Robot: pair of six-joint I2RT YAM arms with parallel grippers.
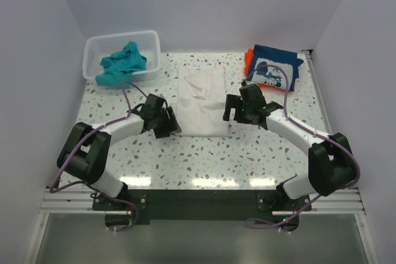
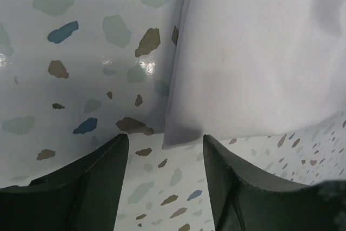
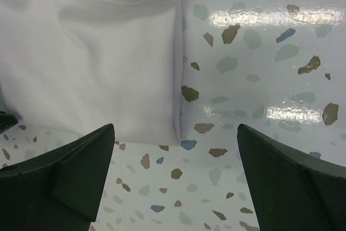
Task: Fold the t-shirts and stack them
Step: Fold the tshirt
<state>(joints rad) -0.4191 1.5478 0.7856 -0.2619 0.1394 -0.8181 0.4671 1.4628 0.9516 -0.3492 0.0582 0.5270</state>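
Cloth this soft and limp will sag, so the white t-shirt, flat at the middle of the table, wants pinching at its near corners, where the left end effector and right end effector hover, both spread and empty

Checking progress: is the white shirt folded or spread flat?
Folded lengthwise: the white shirt lies as a narrow strip with straight side edges and no sleeves sticking out.

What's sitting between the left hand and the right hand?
The white t-shirt, folded into a long strip, lies flat on the table between the left hand and the right hand; the top external view shows it.
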